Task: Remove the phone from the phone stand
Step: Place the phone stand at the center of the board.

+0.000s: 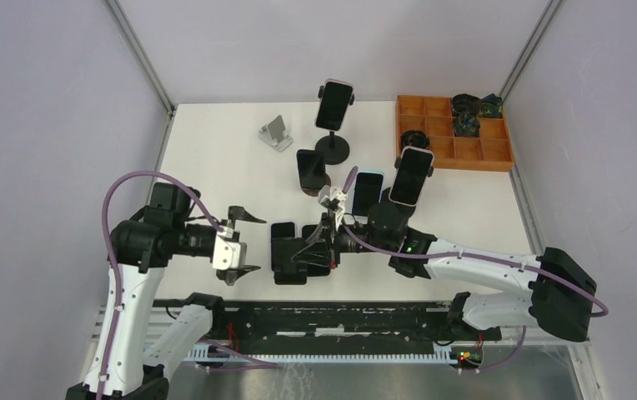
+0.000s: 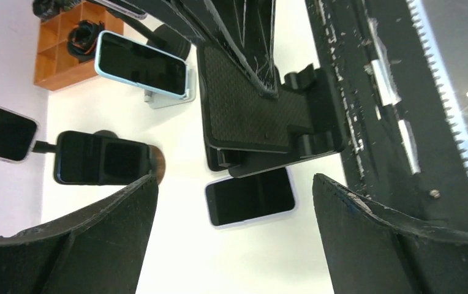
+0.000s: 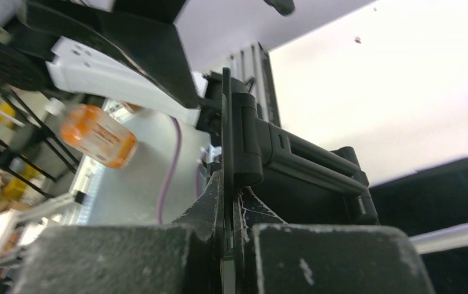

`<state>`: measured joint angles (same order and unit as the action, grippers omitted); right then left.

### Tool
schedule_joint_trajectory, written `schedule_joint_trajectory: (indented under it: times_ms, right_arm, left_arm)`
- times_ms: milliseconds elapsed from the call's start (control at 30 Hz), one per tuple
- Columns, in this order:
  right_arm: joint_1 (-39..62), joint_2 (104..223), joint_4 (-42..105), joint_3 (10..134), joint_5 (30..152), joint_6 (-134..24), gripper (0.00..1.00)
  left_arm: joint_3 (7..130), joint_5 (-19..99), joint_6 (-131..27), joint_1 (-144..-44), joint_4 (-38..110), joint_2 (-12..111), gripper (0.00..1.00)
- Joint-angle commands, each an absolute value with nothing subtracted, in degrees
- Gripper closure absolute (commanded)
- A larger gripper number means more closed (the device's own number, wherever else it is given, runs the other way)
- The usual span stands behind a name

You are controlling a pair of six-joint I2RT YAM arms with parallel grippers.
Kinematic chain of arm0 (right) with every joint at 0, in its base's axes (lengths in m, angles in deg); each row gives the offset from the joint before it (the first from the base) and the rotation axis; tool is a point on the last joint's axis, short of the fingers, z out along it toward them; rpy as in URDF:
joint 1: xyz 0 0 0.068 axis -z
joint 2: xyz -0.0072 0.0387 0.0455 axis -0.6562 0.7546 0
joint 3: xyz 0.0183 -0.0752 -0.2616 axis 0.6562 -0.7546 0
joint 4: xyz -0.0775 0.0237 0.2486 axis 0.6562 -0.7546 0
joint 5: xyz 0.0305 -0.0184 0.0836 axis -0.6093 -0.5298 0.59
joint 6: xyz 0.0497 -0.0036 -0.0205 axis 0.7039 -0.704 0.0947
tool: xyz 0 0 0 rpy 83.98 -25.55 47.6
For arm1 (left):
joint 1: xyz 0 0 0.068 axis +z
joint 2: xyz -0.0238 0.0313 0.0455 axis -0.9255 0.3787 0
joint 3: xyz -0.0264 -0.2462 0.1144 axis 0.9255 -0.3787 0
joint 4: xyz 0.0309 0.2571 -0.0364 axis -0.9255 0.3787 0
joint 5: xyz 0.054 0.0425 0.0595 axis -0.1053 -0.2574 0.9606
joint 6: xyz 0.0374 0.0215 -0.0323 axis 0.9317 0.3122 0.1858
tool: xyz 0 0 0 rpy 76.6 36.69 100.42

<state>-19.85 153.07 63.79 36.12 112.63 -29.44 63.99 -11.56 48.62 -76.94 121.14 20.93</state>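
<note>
bright even light, blurred wrist foregrounds

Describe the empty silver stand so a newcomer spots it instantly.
Find the orange tray at the table's far right, then look left past the phone on the tall round-based stand. The small silver stand sits alone beyond it and carries no phone, unlike its neighbours.

No legible text, label or number anywhere.
</note>
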Motion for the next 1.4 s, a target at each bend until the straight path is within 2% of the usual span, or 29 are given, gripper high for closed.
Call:
schedule_joint_trajectory:
  times_ms: [0,133,300,400,500,600,633,767,800,833,867,933,967,1167,1200,1367]
  right_arm:
    - [-19.9,153.6,55.9,42.4,110.6,-41.1,1.0]
    - [-20.0,156.7,53.2,46.4,110.3,-45.2,1.0]
    - [-20.3,159.0,54.2,49.1,110.1,-46.5,1.0]
    - [-20.6,160.6,54.1,50.5,109.6,-47.4,1.0]
    - [-20.9,162.2,54.4,51.9,109.0,-48.4,1.0]
    - [-21.1,164.1,55.2,52.9,107.4,-49.0,1.0]
    - [-21.1,164.6,55.5,53.1,106.9,-49.2,1.0]
    - [-21.1,165.3,57.7,52.2,104.9,-50.3,0.95]
    - [-21.0,165.5,57.7,52.1,104.6,-50.5,0.89]
    - [-20.7,165.6,57.0,52.2,104.1,-50.7,0.78]
    - [-20.2,165.4,55.7,52.1,103.5,-50.5,0.71]
    - [-18.7,164.3,53.7,51.2,102.3,-50.3,0.63]
    - [-17.5,163.5,53.2,50.2,101.8,-49.9,0.53]
    - [-13.7,154.0,48.1,43.9,94.8,-50.6,0.2]
    - [-13.3,152.5,46.5,43.4,93.4,-51.1,0.15]
    - [-11.1,143.2,42.1,39.9,89.2,-49.4,0.06]
  left_arm:
    - [64.7,-15.9,38.4,-77.0,121.7,22.7,0.02]
    - [65.9,-18.6,31.7,-77.0,122.1,26.8,0.16]
    - [63.9,-17.3,31.7,-77.0,121.6,29.2,0.25]
    - [64.5,-17.4,30.9,-77.0,121.6,30.8,0.39]
    - [64.5,-16.9,31.7,-77.0,121.6,32.2,0.59]
    - [64.2,-16.9,31.9,-77.0,121.4,34.1,0.91]
    - [64.0,-16.8,32.0,-77.0,121.3,34.9,0.97]
    - [62.7,-14.1,34.0,-77.0,120.1,37.8,0.98]
    - [62.4,-12.9,32.2,-77.0,117.9,38.6,0.98]
    - [62.3,-11.3,29.1,-76.9,114.7,39.6,0.98]
    - [62.7,-9.7,26.1,-76.9,111.8,40.5,0.98]
    - [63.8,-6.1,23.4,-76.7,107.7,42.6,0.98]
    - [64.5,-4.5,23.2,-76.5,106.1,43.7,0.98]
    - [71.9,0.8,17.9,-73.8,97.5,54.2,0.98]
    - [74.0,0.9,17.3,-72.9,97.4,56.8,0.98]
    - [81.3,3.0,13.9,-70.0,93.0,66.9,0.98]
